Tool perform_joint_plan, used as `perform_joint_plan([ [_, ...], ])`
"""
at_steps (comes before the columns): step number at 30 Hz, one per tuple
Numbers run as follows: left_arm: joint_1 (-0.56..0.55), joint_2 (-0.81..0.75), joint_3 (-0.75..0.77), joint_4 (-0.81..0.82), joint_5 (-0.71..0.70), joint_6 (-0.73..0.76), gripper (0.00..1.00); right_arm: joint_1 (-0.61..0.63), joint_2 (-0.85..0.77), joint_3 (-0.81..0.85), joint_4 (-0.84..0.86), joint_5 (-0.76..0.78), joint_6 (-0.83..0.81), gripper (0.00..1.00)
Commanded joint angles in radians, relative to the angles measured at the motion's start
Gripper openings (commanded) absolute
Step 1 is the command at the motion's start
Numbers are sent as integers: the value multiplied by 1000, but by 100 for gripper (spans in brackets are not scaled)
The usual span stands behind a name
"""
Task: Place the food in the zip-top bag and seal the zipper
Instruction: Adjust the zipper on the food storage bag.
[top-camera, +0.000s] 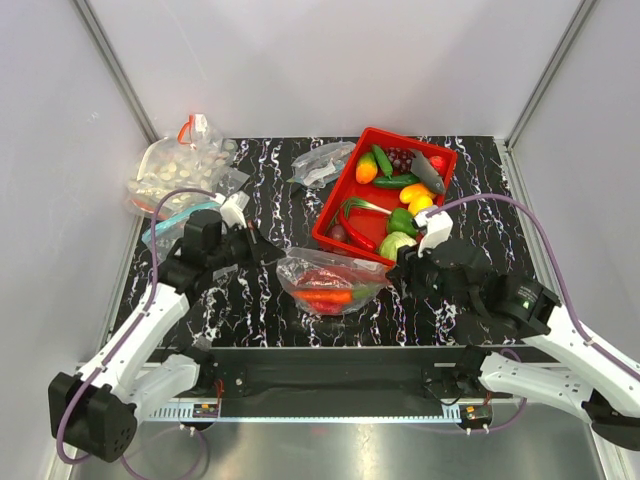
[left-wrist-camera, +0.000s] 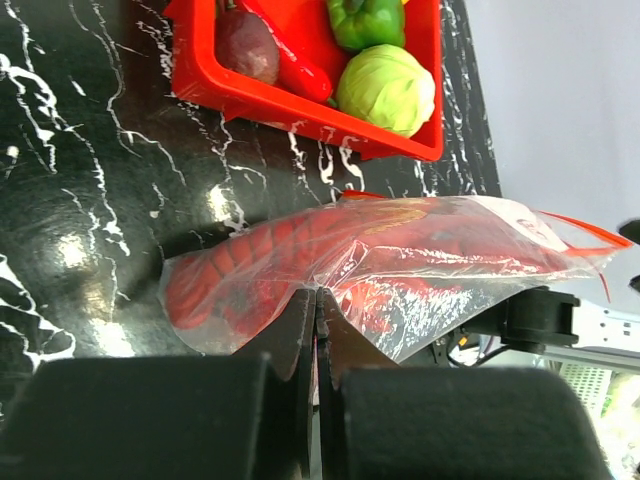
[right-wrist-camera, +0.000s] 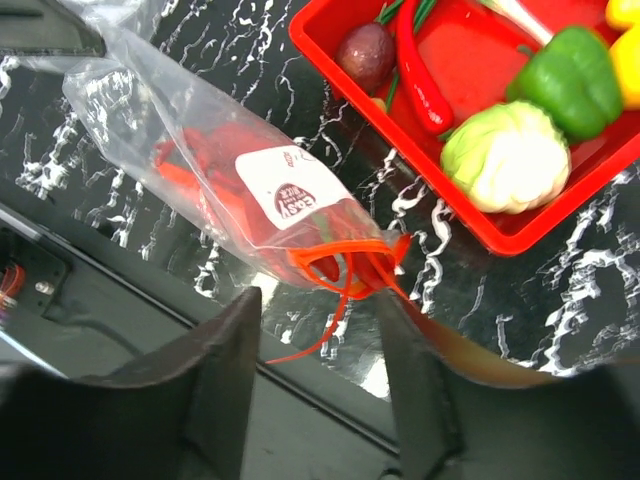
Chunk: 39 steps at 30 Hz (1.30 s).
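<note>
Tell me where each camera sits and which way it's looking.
Top external: above and behind the bases, looking down at the table; both arms show.
Left wrist: on the left arm, facing the zip-top bag; shut left gripper pinches its edge.
Right wrist: on the right arm, facing the zipper; open right gripper shows.
Both wrist views share the bag, red tray, cabbage.

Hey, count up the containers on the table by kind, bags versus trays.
Bags: 4 (zip-top bag holding food, teal-zip bag, bag of pale round pieces, small clear bag)
Trays: 1 (red tray)
Total: 5
</note>
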Motion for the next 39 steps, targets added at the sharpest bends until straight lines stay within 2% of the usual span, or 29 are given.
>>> perform_joint_plan([
  [1,15,15,66,4,-18,49,0,-2,-6,40,38,-7,-94,54],
  [2,21,18,70,1,-19,54,0,0,-3,38,44,-39,-122,53],
  [3,23,24,78,-1,-19,55,0,-2,0,35,51,-76,-143,58],
  [7,30,38,102,-19,-41,74,0,-2,27,23,112,-165,-226,82],
  [10,35,47,118,-30,-45,81,0,-4,61,22,129,-148,-291,87],
  [14,38,65,133,-45,-50,93,0,-14,96,3,172,-222,-352,88],
  [19,44,71,133,-42,-42,92,0,-46,138,5,186,-268,-345,75],
  [22,47,71,135,-44,-41,95,0,-53,135,3,190,-282,-351,49],
  [23,49,73,139,-48,-39,100,0,-51,133,6,190,-286,-348,28],
  [26,53,70,149,-56,-41,101,0,-56,129,21,173,-324,-340,4],
  [27,53,68,153,-57,-41,104,0,-53,129,28,161,-329,-334,0],
  [33,55,73,176,-76,-27,110,0,-54,119,77,141,-358,-282,0],
  [39,53,68,267,-155,30,121,0,-54,164,281,52,-389,-211,0],
])
